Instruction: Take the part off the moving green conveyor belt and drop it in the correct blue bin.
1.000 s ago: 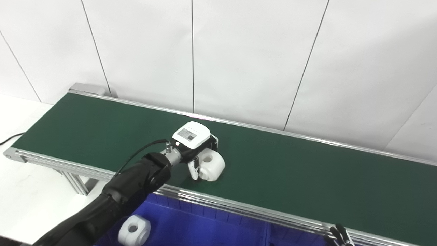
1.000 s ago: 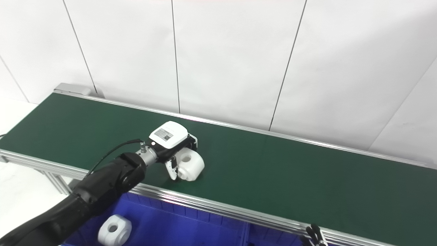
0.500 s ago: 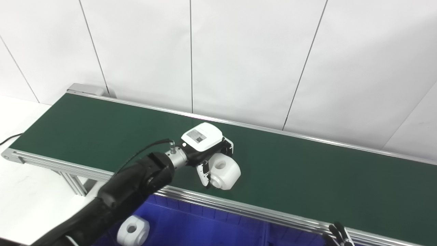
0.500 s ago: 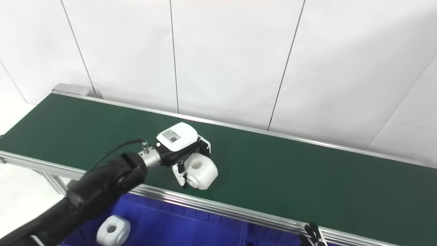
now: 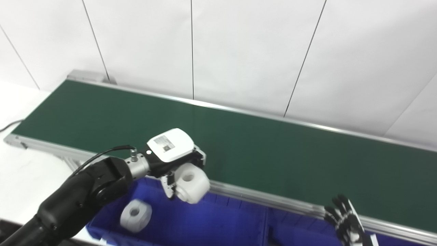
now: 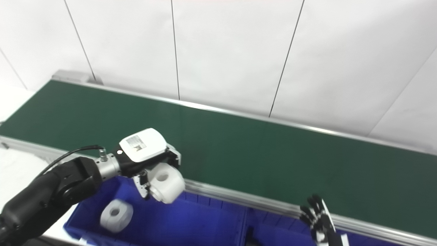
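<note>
The left hand (image 6: 150, 167) grips a white part (image 6: 166, 182) above the blue bin (image 6: 191, 222), over the near rail of the green conveyor belt (image 6: 256, 157); a second white part (image 6: 116, 214) lies inside the bin; the right hand (image 6: 321, 220) shows at the bottom edge, fingers spread.

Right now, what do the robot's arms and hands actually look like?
The left arm is glossy black with a silver wrist collar and a thin black cable. The left hand has a white back cover bearing a small printed label. The right hand shows black and white fingers.
</note>
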